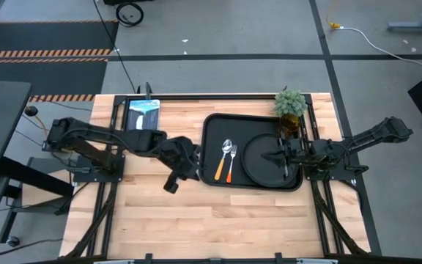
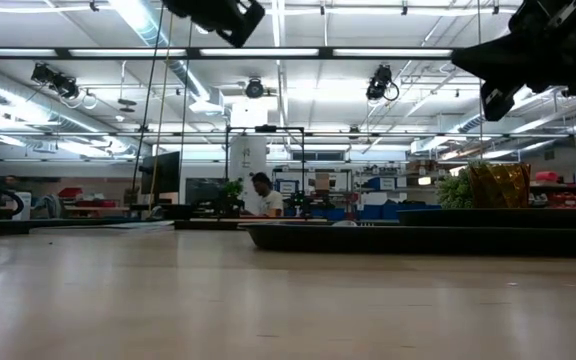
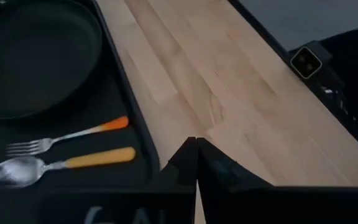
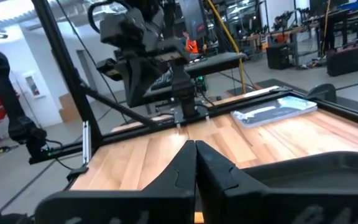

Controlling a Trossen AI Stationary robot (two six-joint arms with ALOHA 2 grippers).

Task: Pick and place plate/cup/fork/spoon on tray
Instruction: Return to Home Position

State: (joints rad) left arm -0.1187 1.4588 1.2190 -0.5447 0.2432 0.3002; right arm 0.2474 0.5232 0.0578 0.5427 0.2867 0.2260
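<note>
The black tray (image 1: 212,128) lies on the right half of the table. On it, the round black plate (image 1: 258,165) lies flat at the right. The orange-handled spoon (image 1: 224,158) and fork (image 1: 232,161) lie side by side at the left, and also show in the left wrist view as the spoon (image 3: 55,165) and the fork (image 3: 61,138). The amber cup (image 1: 289,125) stands upright at the tray's far right corner. My left gripper (image 1: 198,158) is shut and empty, raised just left of the tray. My right gripper (image 1: 271,156) is shut and empty above the plate.
A small green potted plant (image 1: 290,103) stands at the table's far edge, next to the cup. A blue-and-white packet (image 1: 143,115) lies at the far left. Bare wood stretches along the table's near half. A person shows far off in the room (image 2: 263,195).
</note>
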